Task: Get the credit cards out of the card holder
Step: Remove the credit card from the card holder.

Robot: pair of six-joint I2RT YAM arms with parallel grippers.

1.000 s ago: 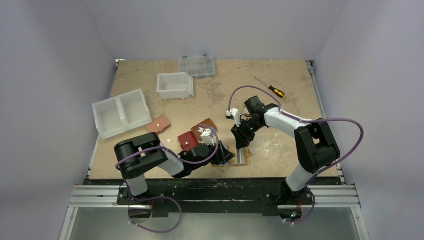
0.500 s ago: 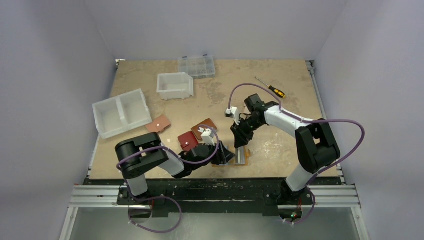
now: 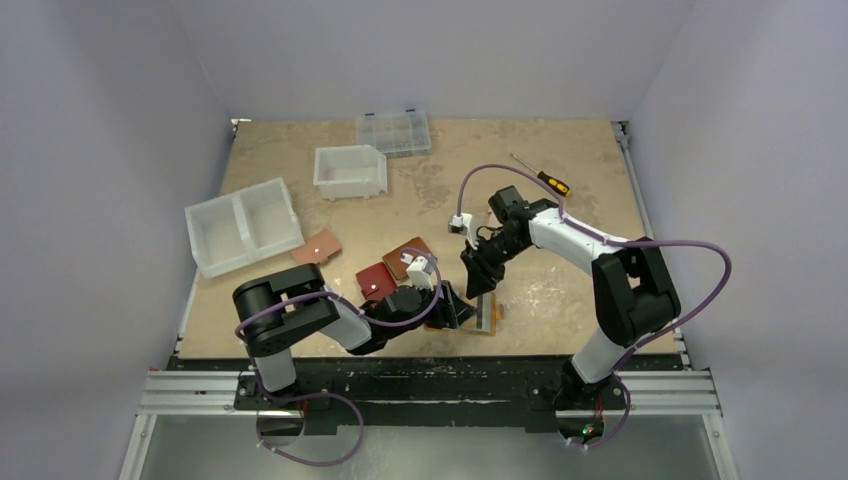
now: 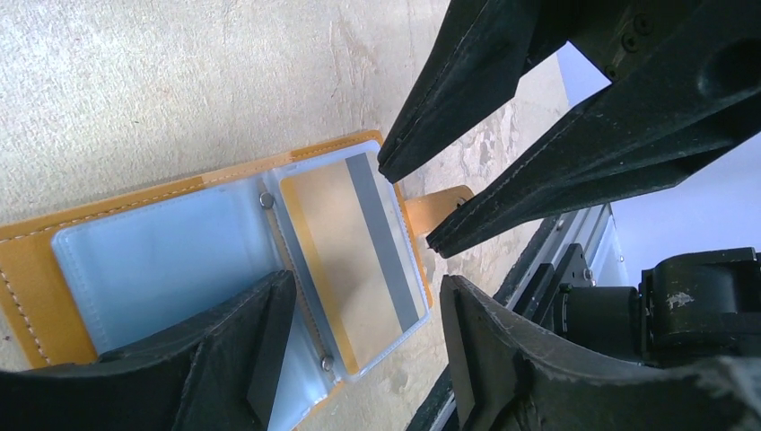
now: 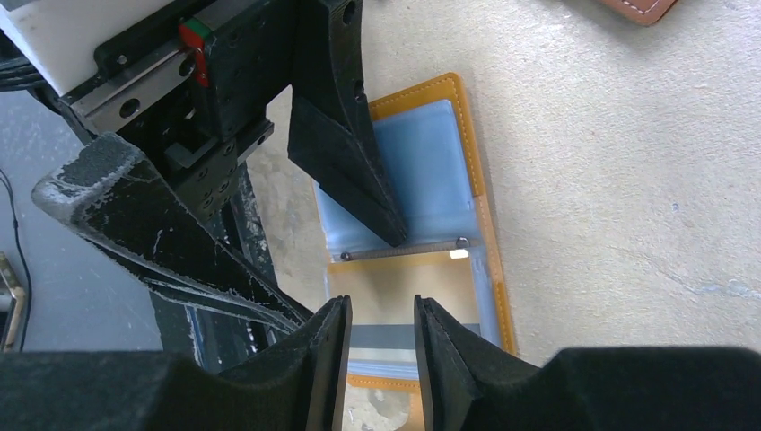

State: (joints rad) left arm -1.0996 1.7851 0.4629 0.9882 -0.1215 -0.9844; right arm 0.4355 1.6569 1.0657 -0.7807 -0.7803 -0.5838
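Observation:
The card holder (image 3: pixel 487 315) lies open and flat near the table's front edge, its mustard-yellow border (image 4: pixel 27 269) framing clear plastic sleeves. One of the credit cards (image 4: pixel 354 247), yellow with a grey stripe, sits inside the end sleeve; in the right wrist view the card (image 5: pixel 404 292) is below the spine. My left gripper (image 3: pixel 455 308) is open and low over the holder. One of its fingers (image 5: pixel 359 180) rests on the bluish sleeve beside the spine, the other is past the holder's edge. My right gripper (image 5: pixel 381 310) hovers over the card's striped end with a narrow empty gap between its jaws.
A dark red wallet (image 3: pixel 375 281) and a brown wallet (image 3: pixel 408 255) lie just left of the holder, and a tan leather piece (image 3: pixel 317 247) further left. White bins (image 3: pixel 243 226) (image 3: pixel 350 171), a clear organiser box (image 3: pixel 393 133) and a screwdriver (image 3: pixel 542 176) stand further back.
My left gripper has spread its jaws wider over the holder. My right gripper has narrowed a little and shifted slightly away from the front edge.

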